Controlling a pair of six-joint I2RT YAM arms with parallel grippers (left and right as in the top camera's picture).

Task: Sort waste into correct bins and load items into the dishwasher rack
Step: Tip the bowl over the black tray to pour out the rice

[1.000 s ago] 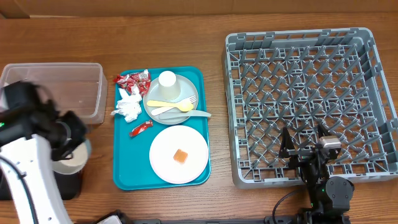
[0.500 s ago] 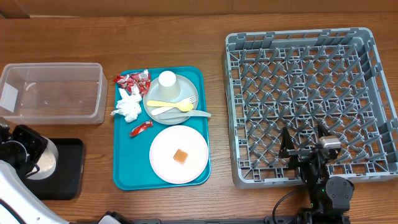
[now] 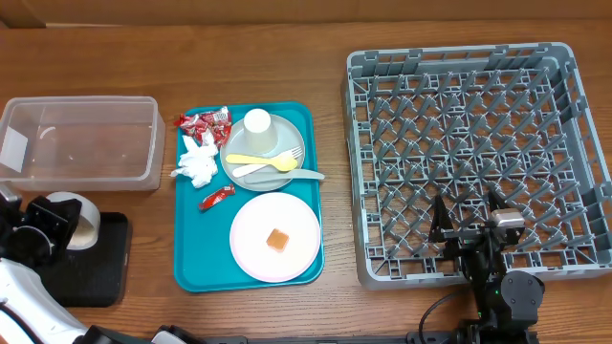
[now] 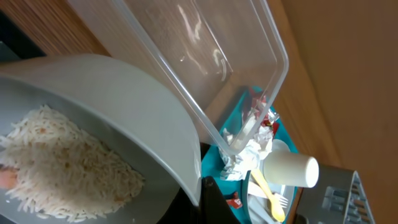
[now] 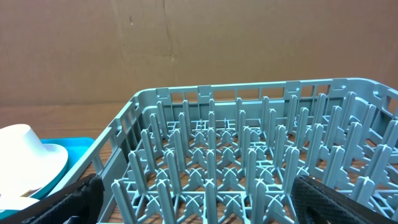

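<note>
My left gripper [image 3: 46, 227] is shut on the rim of the small whitish bowl [image 3: 78, 221], which is tipped on its side over the black tray [image 3: 100, 268]. In the left wrist view the bowl [image 4: 124, 106] holds loose white rice [image 4: 62, 162], pinched at my left gripper [image 4: 203, 184]. The clear tub [image 3: 86, 143] sits just behind. A pink plate [image 3: 253, 253] carries an orange cube [image 3: 277, 239]. The grey plate [image 3: 273, 143] holds a white cup [image 3: 256, 122] and yellow spoon [image 3: 263, 161]. My right gripper [image 3: 469, 225] stands open over the dishwasher rack [image 3: 478, 124].
A teal serving tray [image 3: 301, 119] lies between tub and rack, with red wrappers [image 3: 203, 122], one more wrapper [image 3: 217, 197] and a crumpled napkin [image 3: 198, 162] on it. The rack's pegs [image 5: 249, 155] fill the right wrist view, between my right gripper's fingers [image 5: 336, 199].
My left arm has drawn back toward the left front corner, carrying the bowl leftward over the black tray and tipping it onto its side. The right arm has not moved.
</note>
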